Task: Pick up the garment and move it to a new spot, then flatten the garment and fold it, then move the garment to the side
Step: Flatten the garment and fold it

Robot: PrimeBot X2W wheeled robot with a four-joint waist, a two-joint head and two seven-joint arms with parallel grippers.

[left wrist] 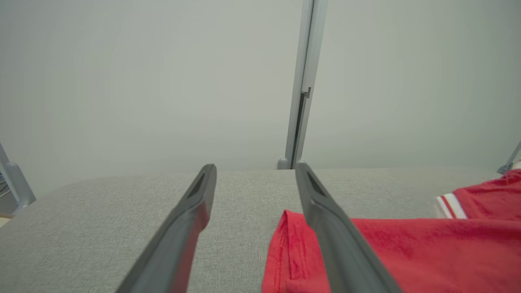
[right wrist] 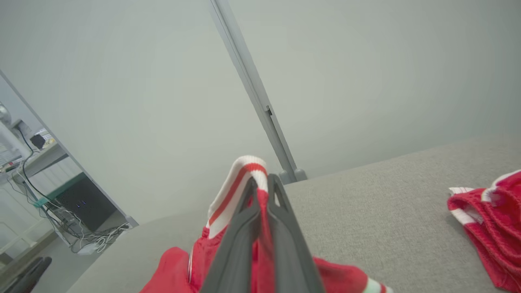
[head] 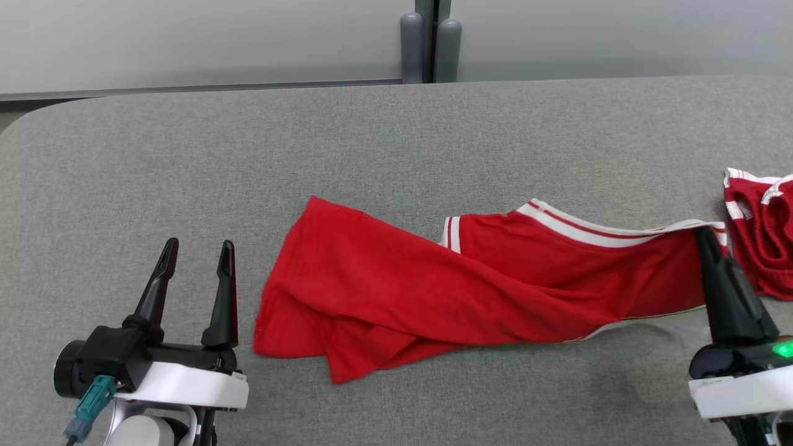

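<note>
At seven o'clock on the tabletop (head: 396,136), our left hand (head: 200,243) stands wide open and empty, just beside the red garment (head: 433,285) sprawled across the middle. At three o'clock our right hand (head: 706,238) is clamped on the garment's striped edge. We judge the pick-up begun. Next we lift the garment clear of the second red cloth (head: 762,235). The right wrist view shows cloth pinched between the fingers (right wrist: 290,232), which the head view leaves unclear.

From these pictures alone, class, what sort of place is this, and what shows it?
Probably a robot lab: grey fabric-covered table, plain partition walls, and a cluttered desk with tangled cables.
</note>
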